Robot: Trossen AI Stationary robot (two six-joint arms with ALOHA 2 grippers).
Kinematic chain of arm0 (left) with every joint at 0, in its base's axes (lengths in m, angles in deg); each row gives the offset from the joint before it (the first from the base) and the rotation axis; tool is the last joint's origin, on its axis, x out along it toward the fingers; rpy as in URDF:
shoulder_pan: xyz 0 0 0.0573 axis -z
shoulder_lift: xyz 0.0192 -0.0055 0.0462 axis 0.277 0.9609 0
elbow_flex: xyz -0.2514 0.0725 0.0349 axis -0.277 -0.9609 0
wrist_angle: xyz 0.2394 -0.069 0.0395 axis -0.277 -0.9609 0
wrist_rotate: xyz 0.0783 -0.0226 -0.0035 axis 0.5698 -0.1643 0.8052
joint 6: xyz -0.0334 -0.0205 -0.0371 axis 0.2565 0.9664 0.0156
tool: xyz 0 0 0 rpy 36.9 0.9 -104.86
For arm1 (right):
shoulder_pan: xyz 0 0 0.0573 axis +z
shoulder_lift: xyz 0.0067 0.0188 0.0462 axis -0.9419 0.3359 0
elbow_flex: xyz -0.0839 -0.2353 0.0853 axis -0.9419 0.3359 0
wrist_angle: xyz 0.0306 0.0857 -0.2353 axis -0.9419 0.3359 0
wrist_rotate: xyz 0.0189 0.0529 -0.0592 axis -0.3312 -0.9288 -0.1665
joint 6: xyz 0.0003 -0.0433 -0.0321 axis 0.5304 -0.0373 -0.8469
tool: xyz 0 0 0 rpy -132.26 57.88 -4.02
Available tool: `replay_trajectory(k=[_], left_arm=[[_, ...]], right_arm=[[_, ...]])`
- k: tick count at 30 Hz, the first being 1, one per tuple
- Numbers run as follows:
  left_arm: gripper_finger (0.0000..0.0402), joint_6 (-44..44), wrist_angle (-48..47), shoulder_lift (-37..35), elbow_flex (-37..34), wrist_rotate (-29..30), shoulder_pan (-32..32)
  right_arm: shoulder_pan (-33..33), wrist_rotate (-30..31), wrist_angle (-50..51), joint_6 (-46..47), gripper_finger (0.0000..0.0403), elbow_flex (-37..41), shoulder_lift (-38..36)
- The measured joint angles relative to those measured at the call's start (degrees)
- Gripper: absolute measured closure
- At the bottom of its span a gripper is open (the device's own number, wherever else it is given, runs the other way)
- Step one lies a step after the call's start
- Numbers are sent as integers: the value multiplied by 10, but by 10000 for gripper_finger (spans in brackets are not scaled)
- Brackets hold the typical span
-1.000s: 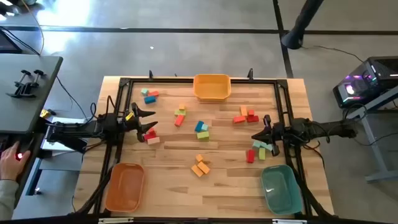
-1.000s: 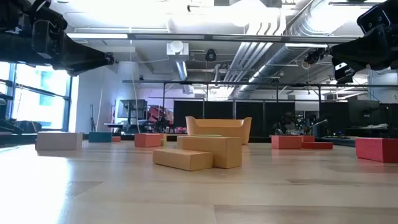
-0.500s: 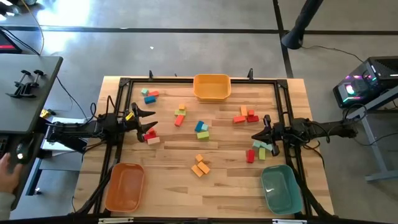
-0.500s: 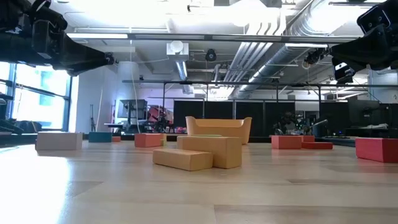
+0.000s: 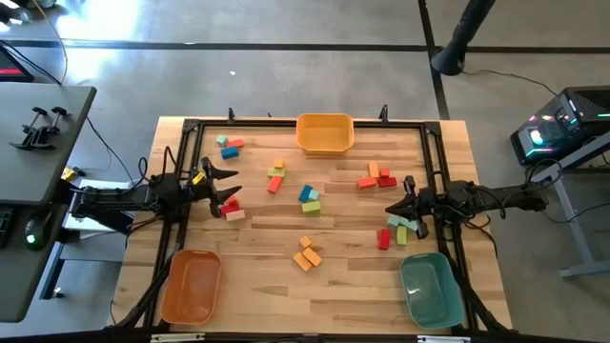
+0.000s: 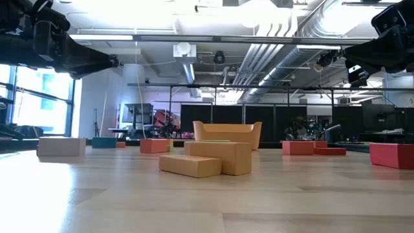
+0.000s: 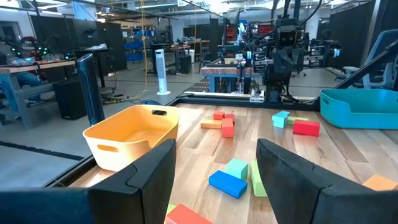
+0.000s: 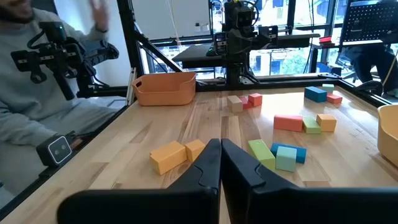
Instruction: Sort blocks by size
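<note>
- The left gripper (image 5: 232, 186) hovers at the bench's left side with its jaws spread and nothing between them; in its wrist view the two dark fingers (image 7: 155, 174) frame blocks lying on the wood beyond.
- The right gripper (image 5: 391, 208) hovers at the right side, jaws clenched on nothing, tips pressed together in its wrist view.
- Hidden or cut off: just below the left jaws a red and pink cluster (image 5: 230, 208) is partly covered by the gripper; in the low view both arms show only as dark shapes at the upper corners.
- The blocks (image 5: 308, 198) lie scattered in small groups across the bench (image 5: 353, 286): teal and red near the far left, orange bars (image 5: 306, 254) toward the near middle, green, teal and red ones (image 5: 396, 230) beside the right jaws.
- The bench is pale planked wood inside a black frame; a yellow-orange bin (image 5: 324, 132) sits at the far edge, an orange bin (image 5: 192, 286) near left, a teal bin (image 5: 430, 289) near right, all smooth plastic with rounded corners.
- Grey concrete floor surrounds it; a person in a grey sleeve (image 8: 43, 118) shows in the right wrist view.
</note>
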Motion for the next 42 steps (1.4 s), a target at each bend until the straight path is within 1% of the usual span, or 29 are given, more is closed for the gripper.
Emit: replay_trajectory(k=[33,35,38,42], left_arm=[[193,0,0,0,0,0,0],[193,-4,21,1,0,0,0],[193,-20,83,-1,0,0,0],[193,-6,117,0,0,0,0]], right_arm=[[0,0,0,0,402,0,0],[0,0,0,0,402,0,0],[0,0,0,0,402,0,0],[0,0,0,0,402,0,0]])
